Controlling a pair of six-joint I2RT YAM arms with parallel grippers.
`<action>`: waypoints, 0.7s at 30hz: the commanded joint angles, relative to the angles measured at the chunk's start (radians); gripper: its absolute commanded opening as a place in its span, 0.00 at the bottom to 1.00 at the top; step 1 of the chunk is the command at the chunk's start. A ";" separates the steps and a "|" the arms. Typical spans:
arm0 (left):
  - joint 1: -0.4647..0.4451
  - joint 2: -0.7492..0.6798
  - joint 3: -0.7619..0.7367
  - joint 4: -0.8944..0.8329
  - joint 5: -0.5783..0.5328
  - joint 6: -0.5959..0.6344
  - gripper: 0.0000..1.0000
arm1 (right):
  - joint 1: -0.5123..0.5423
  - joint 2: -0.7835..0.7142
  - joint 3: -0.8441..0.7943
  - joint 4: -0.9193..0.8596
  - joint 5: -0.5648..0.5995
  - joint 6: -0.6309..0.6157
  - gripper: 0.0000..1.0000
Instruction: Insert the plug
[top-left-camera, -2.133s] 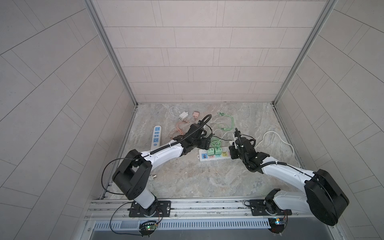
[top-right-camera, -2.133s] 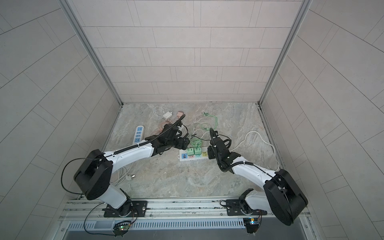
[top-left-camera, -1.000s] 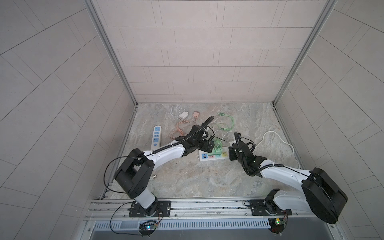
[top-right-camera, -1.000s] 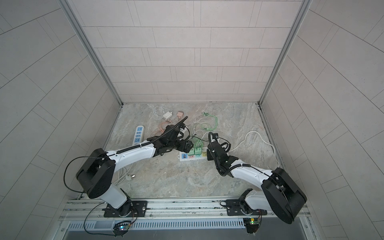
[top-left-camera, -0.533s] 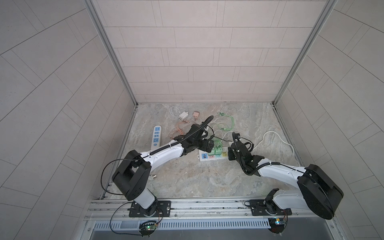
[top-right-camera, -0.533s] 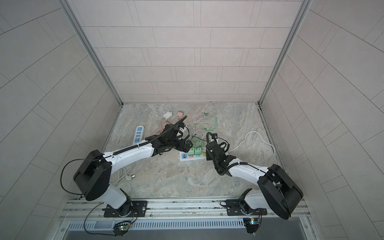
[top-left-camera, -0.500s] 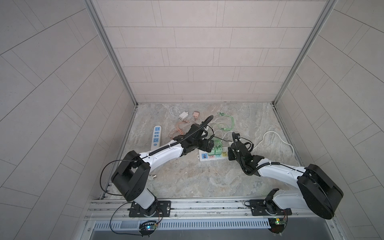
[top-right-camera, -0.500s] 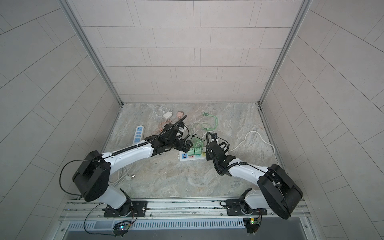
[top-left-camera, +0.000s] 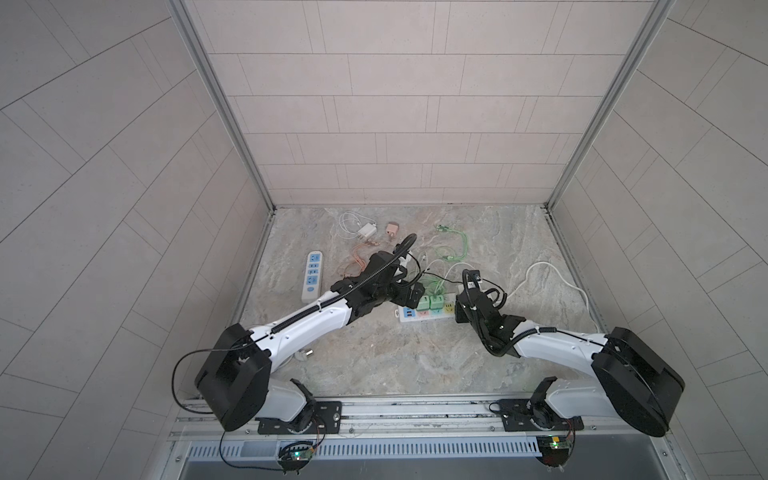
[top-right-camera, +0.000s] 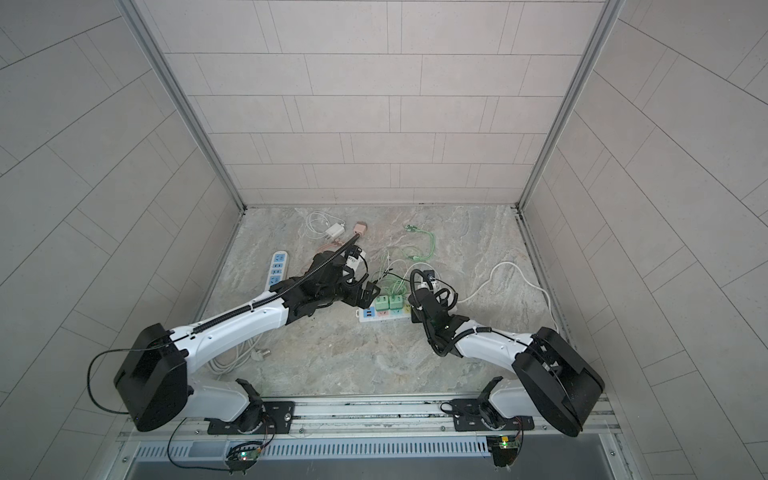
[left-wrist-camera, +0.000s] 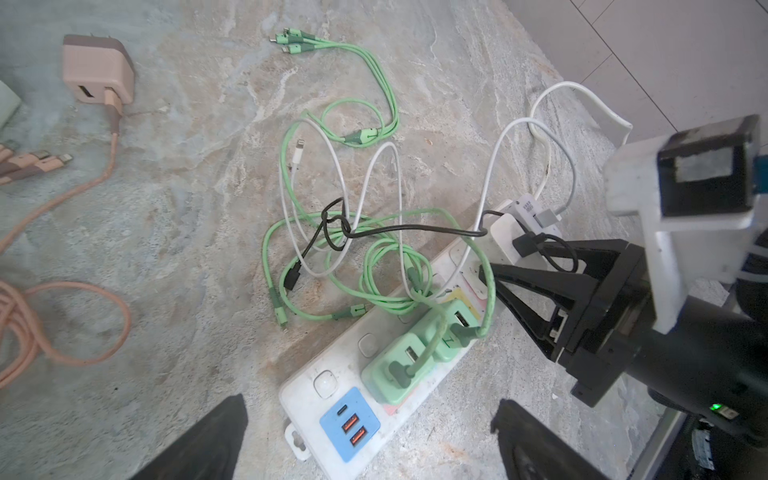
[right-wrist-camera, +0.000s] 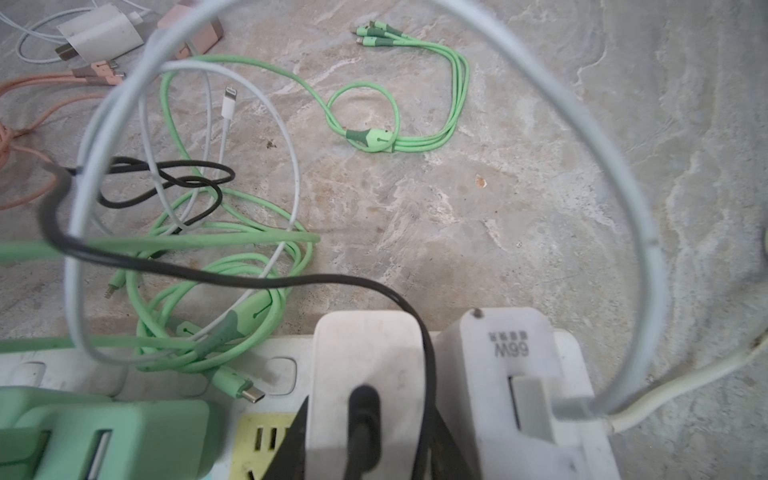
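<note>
Clamping the white charger (right-wrist-camera: 365, 357) on the power strip (left-wrist-camera: 302, 402), the right gripper (right-wrist-camera: 368, 415) holds tight — the left gripper (left-wrist-camera: 368, 419) hovers near, jaws apart.

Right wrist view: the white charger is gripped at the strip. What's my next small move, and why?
Probably press the white charger straight down into the strip. The right gripper is shut on it and it stands beside the 66W charger, but I cannot tell whether it is fully seated.
</note>
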 joint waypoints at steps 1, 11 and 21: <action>0.001 -0.047 -0.024 -0.030 -0.125 -0.036 1.00 | 0.046 0.078 -0.082 -0.201 -0.105 0.107 0.00; 0.156 -0.025 -0.048 -0.112 -0.217 -0.138 1.00 | -0.020 0.127 -0.054 -0.316 -0.057 0.243 0.02; 0.253 0.022 -0.023 -0.042 -0.227 -0.102 1.00 | -0.056 0.165 -0.013 -0.349 -0.064 0.293 0.02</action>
